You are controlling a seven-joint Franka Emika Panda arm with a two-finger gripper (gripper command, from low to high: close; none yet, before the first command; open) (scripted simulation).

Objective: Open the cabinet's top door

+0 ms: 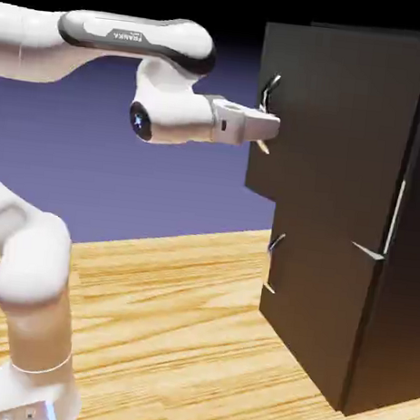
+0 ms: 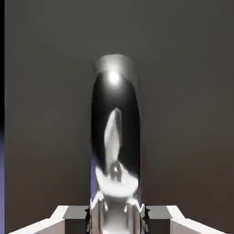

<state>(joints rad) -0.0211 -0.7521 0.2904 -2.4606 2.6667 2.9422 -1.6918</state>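
From the exterior view, the tall dark charcoal boxy cabinet (image 1: pixel 358 220) stands on the right side of the light wood-grain counter (image 1: pixel 182 338), its front face turned toward the left. The larger upper dark flat door panel (image 1: pixel 336 127) fills the upper part of that face and appears swung slightly out from the cabinet body, its lower edge standing proud of the shorter lower panel (image 1: pixel 317 307) beneath it. A curved silver bar handle (image 1: pixel 267 99) sits at the upper panel's left edge, and a smaller silver handle (image 1: pixel 276 243) shows at the lower panel's left edge. The white robot arm (image 1: pixel 35 259) rises at the lower left, bends across the top of the picture and reaches rightward, level, so that the white two-finger tool (image 1: pixel 266 128) meets the curved handle at the door's edge; in this view the fingers are too small to tell how wide they stand. In the hand view, the dark flat door (image 2: pixel 192 91) fills nearly the whole picture, with a thin strip of blue-violet backdrop at the far left edge. The curved silver bar handle (image 2: pixel 115 137) runs up the middle, large and glossy, and its lower end passes between the two grey finger tips (image 2: pixel 73 214) at the bottom, which press against it on either side, so the tool (image 2: pixel 116 215) is clamped on the handle.
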